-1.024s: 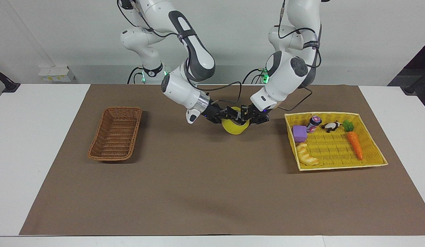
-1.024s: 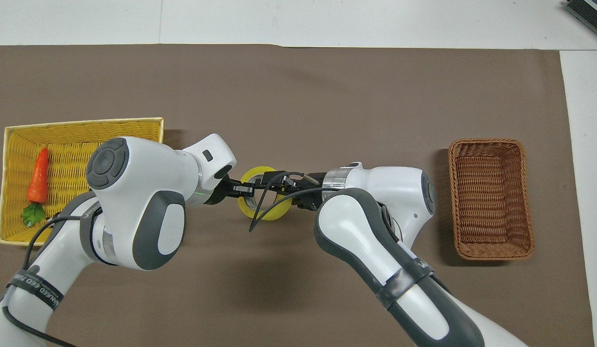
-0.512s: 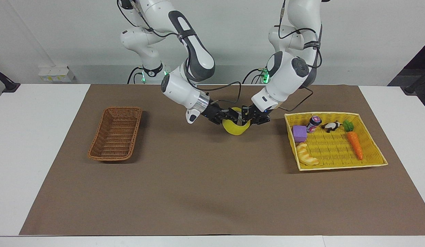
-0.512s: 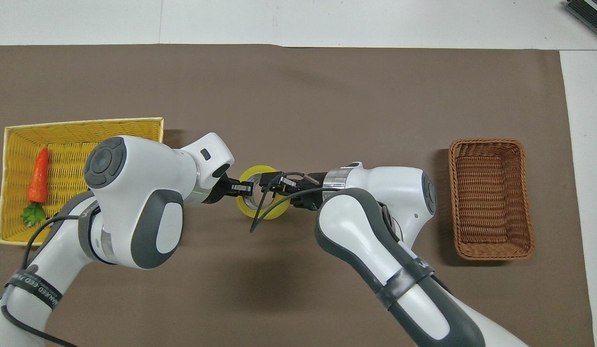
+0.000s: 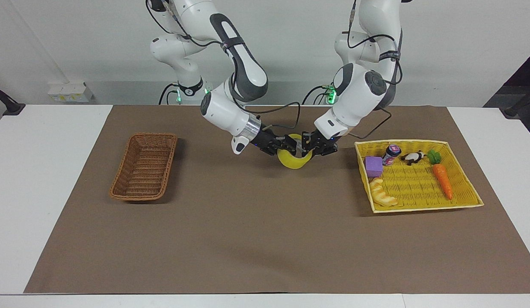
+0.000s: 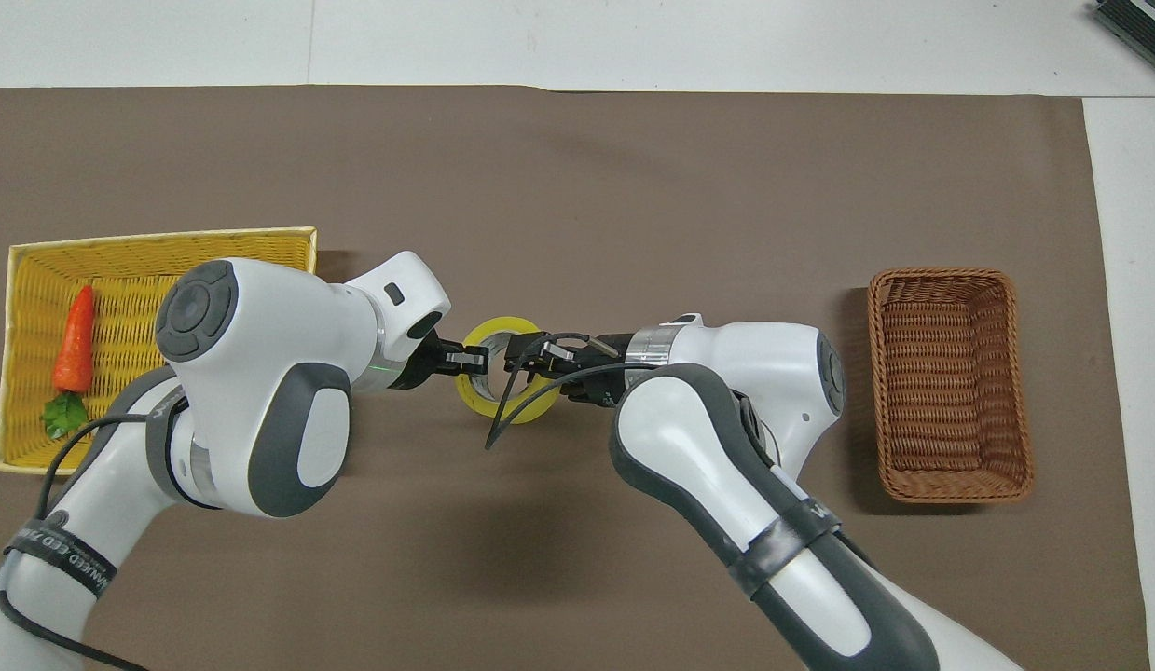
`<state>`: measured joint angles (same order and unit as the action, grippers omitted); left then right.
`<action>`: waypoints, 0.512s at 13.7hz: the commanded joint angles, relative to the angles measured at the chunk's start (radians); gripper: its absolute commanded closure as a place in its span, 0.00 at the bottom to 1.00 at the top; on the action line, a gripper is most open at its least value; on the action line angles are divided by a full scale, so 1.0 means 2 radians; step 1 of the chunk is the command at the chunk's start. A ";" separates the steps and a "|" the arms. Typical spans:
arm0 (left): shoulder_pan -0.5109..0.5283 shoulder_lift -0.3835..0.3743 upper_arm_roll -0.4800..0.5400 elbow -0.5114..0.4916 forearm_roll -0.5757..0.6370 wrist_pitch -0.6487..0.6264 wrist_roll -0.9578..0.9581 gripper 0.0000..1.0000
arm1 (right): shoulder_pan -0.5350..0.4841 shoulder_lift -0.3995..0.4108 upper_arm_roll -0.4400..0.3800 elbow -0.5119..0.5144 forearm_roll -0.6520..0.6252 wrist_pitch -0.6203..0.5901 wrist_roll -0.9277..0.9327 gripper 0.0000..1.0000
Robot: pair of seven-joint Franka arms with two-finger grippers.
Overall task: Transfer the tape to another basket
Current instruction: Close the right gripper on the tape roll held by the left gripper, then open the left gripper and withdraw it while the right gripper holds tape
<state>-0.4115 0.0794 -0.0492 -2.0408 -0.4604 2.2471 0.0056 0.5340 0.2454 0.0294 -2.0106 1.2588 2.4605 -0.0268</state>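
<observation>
tape: wide roll of translucent yellow packing tape [image 5: 293,159], white-grey core, held up over bare brown mat [image 5: 256,231] mid-table, betw. the two baskets, in neither.
L gripper: [image 5: 306,147] at the roll's rim on the yellow-basket side; fingers at the rim, can't tell if clamped or loosened.
R gripper: [image 5: 287,145] at the rim on the wicker side, fingers part open, not yet closed on the roll wall.
in the way: black cable [image 6: 514,403] from R wrist loops across the roll seen from above; both wrists crowd the roll.
wicker basket: narrow oblong brown woven basket [image 5: 144,171], R arm's end of table, nothing in it.
yellow basket: wider bright yellow rectangular basket [image 5: 418,208], L arm's end. Holds orange carrot w/ green top [image 5: 442,179], purple block [image 5: 373,166], bread-like pastry [image 5: 382,193], small can [image 5: 391,155], black-white toy [image 5: 413,158].
writing: can label too small to read; white lettering on L arm's strap [image 6: 62,554], not legible.
</observation>
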 commanded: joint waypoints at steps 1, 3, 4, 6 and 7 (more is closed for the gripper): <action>-0.001 -0.008 0.004 0.009 -0.010 -0.002 0.000 0.34 | -0.002 -0.005 0.001 -0.006 0.018 0.001 -0.020 0.68; -0.001 -0.008 0.005 0.016 -0.005 -0.002 0.001 0.00 | -0.002 -0.005 0.001 -0.007 0.018 0.002 -0.018 0.88; -0.001 -0.011 0.007 0.017 -0.004 -0.002 0.001 0.00 | -0.002 -0.005 0.000 -0.006 0.018 0.003 -0.018 0.99; 0.014 -0.015 0.008 0.021 0.005 -0.006 0.001 0.00 | -0.002 -0.005 0.000 -0.006 0.018 0.003 -0.019 1.00; 0.024 -0.020 0.008 0.029 0.021 -0.020 0.000 0.00 | -0.002 -0.004 -0.001 -0.006 0.018 0.003 -0.020 1.00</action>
<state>-0.3963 0.0683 -0.0330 -1.9966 -0.4526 2.2443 0.0061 0.5335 0.2466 0.0278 -2.0176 1.2589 2.4606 -0.0268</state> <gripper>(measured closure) 0.000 0.996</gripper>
